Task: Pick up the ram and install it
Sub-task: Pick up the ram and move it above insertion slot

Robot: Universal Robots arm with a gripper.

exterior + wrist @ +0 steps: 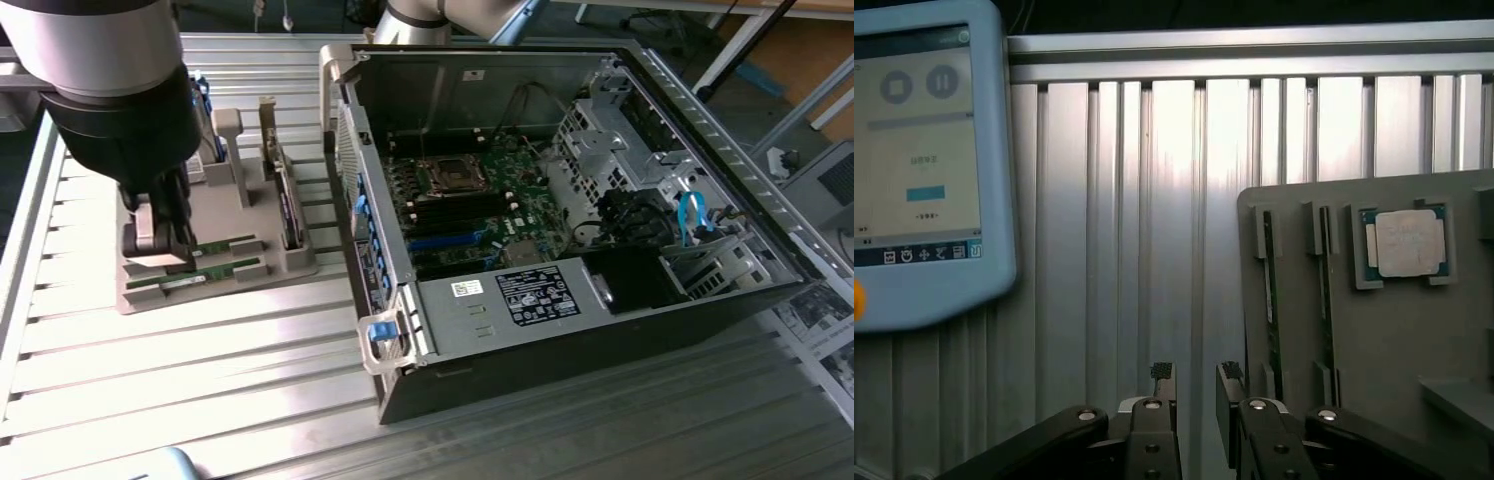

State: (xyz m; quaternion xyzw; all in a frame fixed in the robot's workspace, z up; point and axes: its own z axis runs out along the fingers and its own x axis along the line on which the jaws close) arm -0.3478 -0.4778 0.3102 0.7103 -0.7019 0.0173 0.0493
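Two ram sticks stand on edge in slots of a grey holder. One ram is the closer to my gripper, the other ram sits one slot further. In the exterior view they show as green strips, the ram and its twin, at the holder's near end. My gripper is open with nothing between its fingers. It hangs above the slatted table just beside the holder's edge. In the exterior view the gripper hovers over the holder's end on the exterior view's left.
A square silver CPU lies in a pocket of the holder beyond the rams. A teach pendant lies on the table. The open computer case with its motherboard fills the exterior view's right. Upright parts stand in the holder's far slots.
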